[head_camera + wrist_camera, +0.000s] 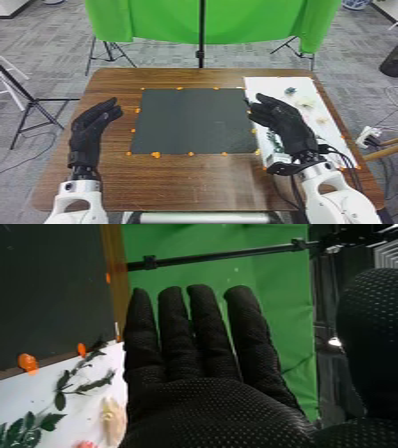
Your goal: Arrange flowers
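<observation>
Green leafy stems, thin and curving, plus cream flower and pink flower, lie on white sheet beside right hand, fingers straight, slightly spread.

Leafy green stems, a pale flower and a bluish flower lie on a white sheet.

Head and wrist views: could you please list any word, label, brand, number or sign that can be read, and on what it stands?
There are none to quote: no readable text stands on the dark mat, the white sheet, the green cloth or the right robot hand.
</observation>
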Robot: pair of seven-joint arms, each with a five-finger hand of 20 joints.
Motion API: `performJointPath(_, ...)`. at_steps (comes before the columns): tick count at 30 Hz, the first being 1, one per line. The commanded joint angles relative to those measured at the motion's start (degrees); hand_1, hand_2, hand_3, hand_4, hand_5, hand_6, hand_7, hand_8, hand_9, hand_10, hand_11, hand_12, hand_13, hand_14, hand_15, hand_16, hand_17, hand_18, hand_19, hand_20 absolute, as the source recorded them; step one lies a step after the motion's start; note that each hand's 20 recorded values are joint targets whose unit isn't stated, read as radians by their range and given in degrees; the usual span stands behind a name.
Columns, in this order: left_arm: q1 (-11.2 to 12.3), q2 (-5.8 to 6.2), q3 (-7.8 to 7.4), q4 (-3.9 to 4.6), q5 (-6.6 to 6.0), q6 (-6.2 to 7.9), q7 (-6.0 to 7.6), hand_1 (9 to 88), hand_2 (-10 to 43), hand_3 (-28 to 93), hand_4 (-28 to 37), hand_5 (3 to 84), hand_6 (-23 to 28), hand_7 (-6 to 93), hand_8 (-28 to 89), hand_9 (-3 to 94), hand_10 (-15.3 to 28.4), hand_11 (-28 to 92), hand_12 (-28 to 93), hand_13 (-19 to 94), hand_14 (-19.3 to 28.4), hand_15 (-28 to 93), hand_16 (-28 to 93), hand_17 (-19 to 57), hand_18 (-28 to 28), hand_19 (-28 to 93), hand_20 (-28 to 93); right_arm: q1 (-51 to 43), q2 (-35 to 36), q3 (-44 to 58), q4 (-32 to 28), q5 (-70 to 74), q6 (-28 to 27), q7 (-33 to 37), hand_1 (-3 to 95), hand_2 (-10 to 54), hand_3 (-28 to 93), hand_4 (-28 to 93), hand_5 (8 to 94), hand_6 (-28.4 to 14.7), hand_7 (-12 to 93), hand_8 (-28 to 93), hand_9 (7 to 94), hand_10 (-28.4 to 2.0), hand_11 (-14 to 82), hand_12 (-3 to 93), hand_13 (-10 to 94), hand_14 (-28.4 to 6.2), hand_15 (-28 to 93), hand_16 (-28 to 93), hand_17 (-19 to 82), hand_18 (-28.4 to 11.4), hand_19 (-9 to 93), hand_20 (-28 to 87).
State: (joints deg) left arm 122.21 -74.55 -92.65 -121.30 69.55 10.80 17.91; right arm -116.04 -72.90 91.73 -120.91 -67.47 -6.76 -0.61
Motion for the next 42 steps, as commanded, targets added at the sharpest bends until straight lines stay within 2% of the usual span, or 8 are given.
performJointPath(1, -1.55, -1.97, 1.38, 1.77, 1.37, -2.22, -2.59, 32.7, -5.5, 66, -19.6, 49.3, 3.5, 16.5, -8, 47.4, 13.5, 24, 12, 35, 17.2, 37, -1, 5.4, 13.9, 23, 28, 0.67, 0.4, -1.17, -0.71, 0.32, 4.84, -0.52, 20.6, -5.9, 75, -21, 42.9, -2.5, 14, -9, 46.0, -14.2, 6.4, 11.9, 37, -13.1, 12, 12, 21, -12.5, 13, 27)
performJointPath(4, -0.58, -0.88, 0.41, 0.48, 1.53, -2.49, -4.01, 32.9, -5.6, 66, -19.5, 49.4, 3.7, 16.4, -8, 47.6, 13.6, 24, 12, 35, 17.3, 38, -2, 5.7, 13.8, 24, 28, 1.16, 1.76, -3.05, -1.21, 1.76, 11.76, -1.01, 20.1, -6.0, 75, -20, 42.9, -2.3, 14, -10, 46.1, -14.2, 6.4, 12.3, 36, -13.5, 12, 12, 21, -13.2, 13, 27)
performJointPath(10, -3.11, -0.31, 0.65, 1.04, 2.08, -2.64, -4.65, 32.9, -5.7, 66, -19.4, 49.4, 3.8, 16.2, -8, 47.7, 13.7, 24, 12, 35, 17.4, 38, -2, 5.6, 13.8, 24, 29, 3.76, 3.55, -4.04, -1.55, -7.17, 18.08, -1.25, 24.7, -9.4, 76, -20, 44.0, -2.3, 17, -10, 46.8, -13.8, 8.1, 13.7, 40, -13.0, 13, 14, 24, -13.8, 22, 31)
performJointPath(13, -2.47, -0.73, 0.15, 0.92, 5.04, -2.9, -4.86, 33.3, -5.5, 66, -19.7, 49.4, 3.8, 16.1, -8, 47.8, 13.7, 24, 12, 35, 17.5, 38, -2, 5.5, 13.9, 24, 29, 4.33, 3.6, -5.34, -2.37, -16.72, 24.51, 2.33, 26.2, -9.5, 75, -25, 47.9, -2.5, 21, -10, 51.3, -14.0, 13.0, 16.3, 49, -13.3, 15, 17, 31, -15.2, 38, 36)
performJointPath(18, -2.93, 1.72, 0.18, 0.42, 5.47, -2.89, -5.72, 33.6, -5.3, 65, -19.7, 49.4, 3.9, 15.9, -8, 48.0, 13.7, 24, 12, 36, 17.6, 38, -2, 5.5, 13.9, 24, 29, 3.38, 8.04, -6.23, -2.67, -35.95, 33.17, 10.08, 30.3, -9.5, 56, -28, 51.5, -6.3, 25, -7, 54.0, -17.6, 28.8, 25.5, 65, -13.0, 47, 22, 46, -16.2, 73, 44)
performJointPath(36, -0.46, 2.05, 0.53, -1.1, 8.74, -5.81, -10.1, 35.5, -2.2, 65, -16.1, 49.4, 3.9, 15.8, -8, 48.1, 13.7, 24, 12, 35, 17.7, 39, -2, 5.0, 14.2, 25, 29, 2.82, 16.18, -7.52, 0.07, -72.3, 12.01, 30.73, 33.3, -9.5, 59, -28, 61.3, -7.3, 19, -5, 62.6, -17.4, 32.6, 26.0, 78, -9.0, 62, 25, 62, -9.0, 91, 31)
performJointPath(40, -0.42, 1.89, 0.71, -1.21, 8.94, -5.8, -10.77, 35.5, -2.1, 65, -15.9, 49.4, 4.0, 15.6, -8, 47.9, 13.7, 24, 12, 35, 17.7, 39, -2, 4.8, 14.2, 25, 28, 4.04, 17.47, -8.87, 0.89, -72.84, 9.2, 31.44, 43.5, -9.5, 36, -28, 63.1, -7.5, 19, -4, 64.7, -17.6, 31.5, 26.5, 79, -8.8, 63, 25, 63, -8.8, 92, 31)
performJointPath(42, 0.02, 1.97, 0.61, -1.43, 9.02, -5.82, -10.86, 35.5, -2.2, 65, -15.8, 49.3, 3.9, 15.7, -8, 47.9, 13.7, 24, 12, 35, 17.8, 39, -2, 4.8, 14.2, 25, 28, 4.73, 18.72, -10.05, 1.14, -72.33, 6.97, 31.58, 62.7, -9.5, -17, 3, 64.8, -7.3, 20, -4, 67.1, -17.8, 30.4, 26.8, 80, -8.5, 63, 26, 64, -8.7, 93, 31)
